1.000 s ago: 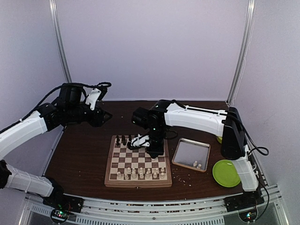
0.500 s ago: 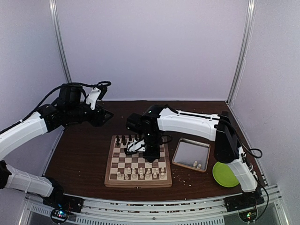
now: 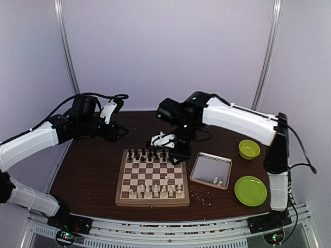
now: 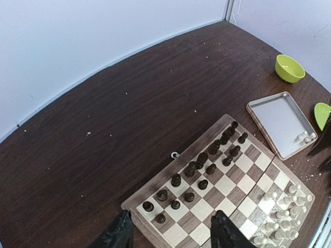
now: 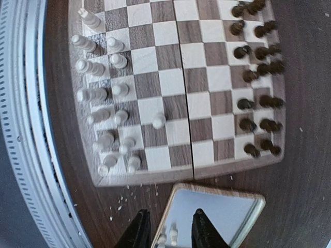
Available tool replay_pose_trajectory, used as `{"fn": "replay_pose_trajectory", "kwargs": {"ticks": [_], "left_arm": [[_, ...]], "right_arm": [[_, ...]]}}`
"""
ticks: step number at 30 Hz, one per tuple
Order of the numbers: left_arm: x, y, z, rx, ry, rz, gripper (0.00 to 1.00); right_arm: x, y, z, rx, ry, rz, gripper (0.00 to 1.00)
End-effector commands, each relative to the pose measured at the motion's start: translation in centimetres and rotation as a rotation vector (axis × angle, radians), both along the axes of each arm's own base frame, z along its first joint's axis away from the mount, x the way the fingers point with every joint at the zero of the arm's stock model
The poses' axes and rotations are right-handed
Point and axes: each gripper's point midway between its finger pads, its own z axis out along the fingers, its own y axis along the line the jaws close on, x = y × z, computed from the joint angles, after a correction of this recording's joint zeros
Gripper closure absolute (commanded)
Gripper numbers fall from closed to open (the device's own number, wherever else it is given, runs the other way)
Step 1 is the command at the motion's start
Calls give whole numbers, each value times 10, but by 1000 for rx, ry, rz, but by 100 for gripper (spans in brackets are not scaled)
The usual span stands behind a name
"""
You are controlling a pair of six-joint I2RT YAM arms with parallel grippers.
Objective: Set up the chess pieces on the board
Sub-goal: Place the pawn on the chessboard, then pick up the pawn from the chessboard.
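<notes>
At the far left my left end effector (image 3: 121, 131) hangs in the air above the bare dark bench (image 3: 88, 170), off the board's far left corner. Its two fingers (image 4: 120, 235) stand wide apart with nothing between them. To the right of it the board (image 3: 151, 202) lies flat near the middle of the bench. The dark pieces (image 3: 150, 154) fill its two far rows. The cream-white chess pieces (image 3: 155, 191) are crowded into the two near rows, several leaning or packed close, and I cannot count them for certain. One white pawn (image 5: 159, 121) stands alone, a square ahead of the rest, on the right half of the board. My right end effector (image 3: 179, 154) hovers above the board's far right corner, over the dark rows and touching none of them. Its fingers (image 5: 139, 230) are parted by a moderate gap and hold nothing. Just beside the board's right edge lies the metal tray (image 3: 209, 166), with two more white pieces (image 3: 217, 181) standing together in its near right corner. Beyond the tray's far right corner sits a green bowl (image 3: 249, 149), and nearer me, right of the tray, a green plate (image 3: 250, 190). Pale crumbs (image 3: 202, 197) are scattered on the bench between the board and the tray.
</notes>
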Motion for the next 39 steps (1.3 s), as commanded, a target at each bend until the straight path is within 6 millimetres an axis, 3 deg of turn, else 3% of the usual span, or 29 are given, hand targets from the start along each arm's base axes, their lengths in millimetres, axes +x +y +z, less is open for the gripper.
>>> {"fn": "replay_pose_trajectory", "kwargs": {"ticks": [1,4,9,14,18,27,35,39], "left_arm": [[6,-13,-11,5,69,-11,49],[-1,-28,-24,71,107,-43,50],[-24,-68,-44,137,170,-141,51],[-49,-107,-76,254,226,-231,54],[-68,-131,-105,336,289,-288,55],[-87,-155,-148,451,351,-356,54],[-86,-162,-160,465,368,-373,55],[-88,-168,-163,454,385,-394,60]], "right_arm": [[0,-52,58,159,-3,-93,72],[9,-81,62,232,-19,-170,72],[28,-127,49,360,-55,-333,70],[42,-155,52,499,-95,-423,69],[48,-172,60,505,-185,-446,69],[48,-177,53,499,-194,-446,67],[48,-177,48,484,-187,-441,67],[49,-178,45,473,-181,-439,67]]}}
